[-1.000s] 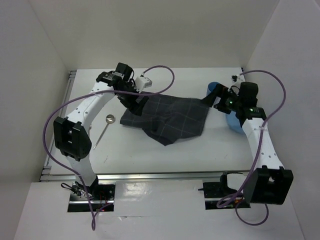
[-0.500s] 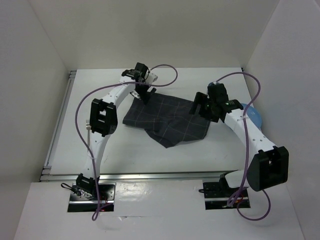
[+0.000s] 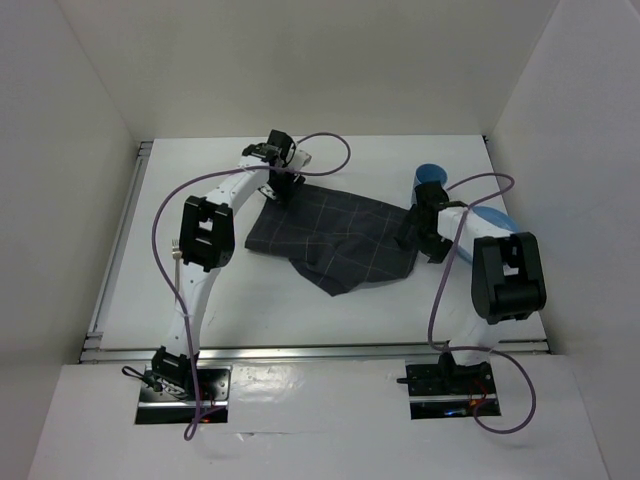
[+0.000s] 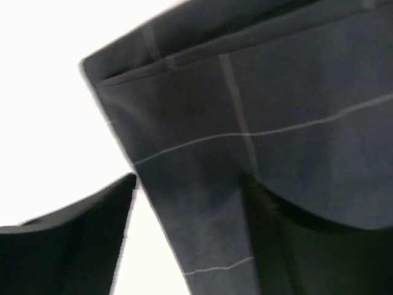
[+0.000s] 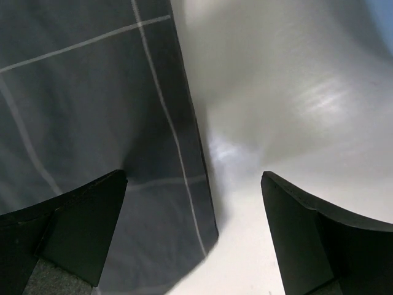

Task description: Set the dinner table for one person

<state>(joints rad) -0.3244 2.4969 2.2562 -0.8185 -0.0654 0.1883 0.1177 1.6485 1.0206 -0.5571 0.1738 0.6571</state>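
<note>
Dinner table point(image 3: 300, 310): left gripper point(image 4: 190, 184), right gripper point(image 5: 195, 178) straddle cloth point(image 3: 340, 235) edges.

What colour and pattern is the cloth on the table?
The cloth is dark grey with thin pale check lines, clearest in the left wrist view.

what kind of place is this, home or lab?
Probably a lab test cell: white table boxed in by plain white walls, left arm and right arm bolted at its near edge, checked cloth as prop.

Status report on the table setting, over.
Both open: left hand over cloth far-left corner, right hand at its right edge. Cloth rumpled on dinner table. Blue cup and blue dish near right hand.
</note>
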